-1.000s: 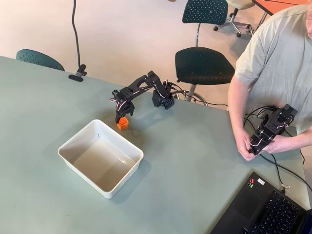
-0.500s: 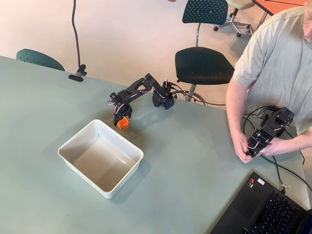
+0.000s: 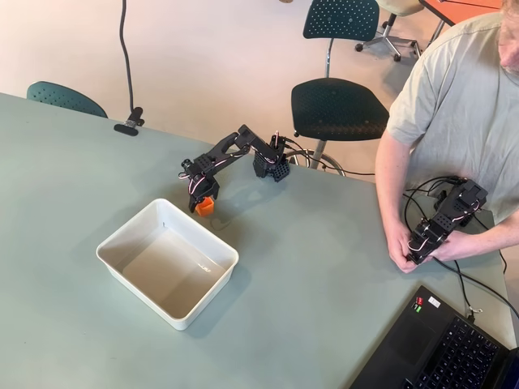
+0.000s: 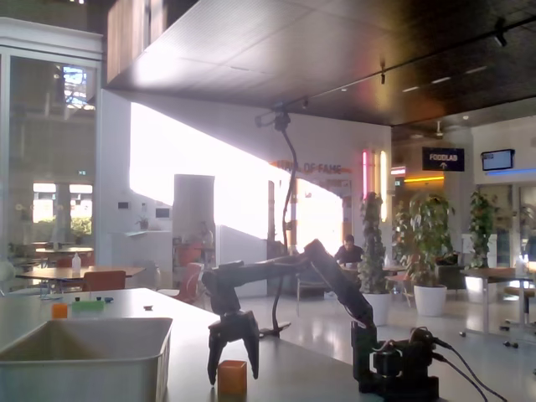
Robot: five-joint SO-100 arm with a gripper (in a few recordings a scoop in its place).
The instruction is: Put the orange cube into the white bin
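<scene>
Reaching for the cube

The gripper (image 4: 234, 358) hangs spread wide over the orange cube (image 4: 232, 377) (nothing held), which sits on the table beside the white bin (image 3: 122, 263); next: lower, pinch.

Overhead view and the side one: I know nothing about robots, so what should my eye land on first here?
The bright orange cube stands out against the grey-green table, with the black arm's gripper straddling it, fingers down either side. Just beside it, toward the lower left in the overhead view, sits the big white bin. At the right edge a person holds a second small arm.
</scene>
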